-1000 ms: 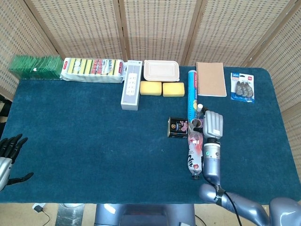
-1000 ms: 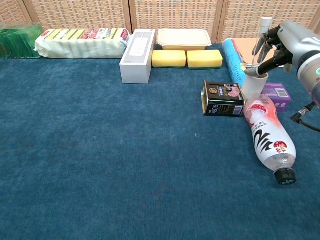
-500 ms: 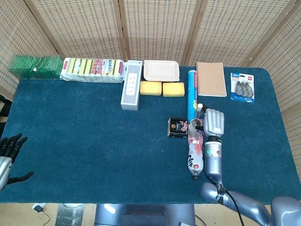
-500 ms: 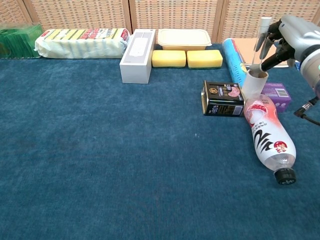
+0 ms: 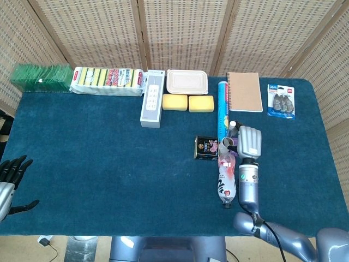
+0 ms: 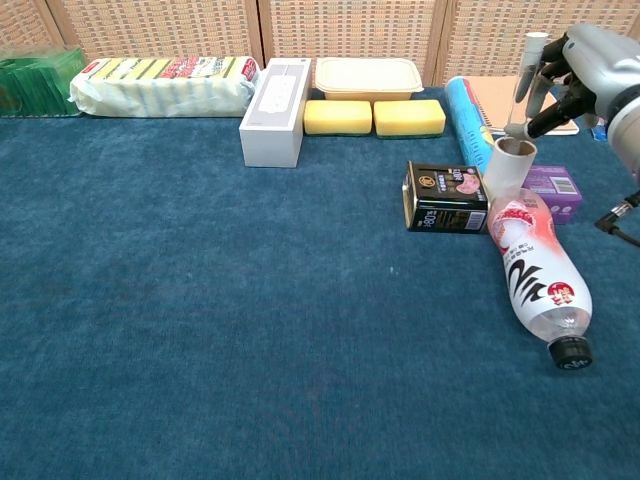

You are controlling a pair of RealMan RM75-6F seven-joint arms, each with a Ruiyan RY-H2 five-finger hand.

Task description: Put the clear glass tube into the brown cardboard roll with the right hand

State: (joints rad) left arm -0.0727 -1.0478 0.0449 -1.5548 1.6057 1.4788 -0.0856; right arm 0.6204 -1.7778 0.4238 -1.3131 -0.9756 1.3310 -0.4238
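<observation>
Right hand (image 6: 578, 72) pinches the clear glass tube (image 6: 526, 72) upright, lower end just above the open mouth of the brown cardboard roll (image 6: 507, 166) — not in yet, from the chest view. The roll stands on end on the bench (image 6: 200, 300), touching the plastic bottle (image 6: 534, 266) lying in front of it and just beside the black tin (image 6: 445, 197).

To do it well: keep the tube vertical, centre it over the mouth, lower straight down — release only once it's well inside. The roll is light cardboard, so a knock on the rim would likely tip it. Glass is smooth and slippery; keep the pinch firm.

Textures: tube is thin, rigid, transparent with a white cap; roll is matte, cylindrical, hollow; bench cover is blue pile fabric, so it should give some grip under the roll.

Left hand (image 5: 10, 174) sits at the bench edge, fingers apart, holding nothing.
</observation>
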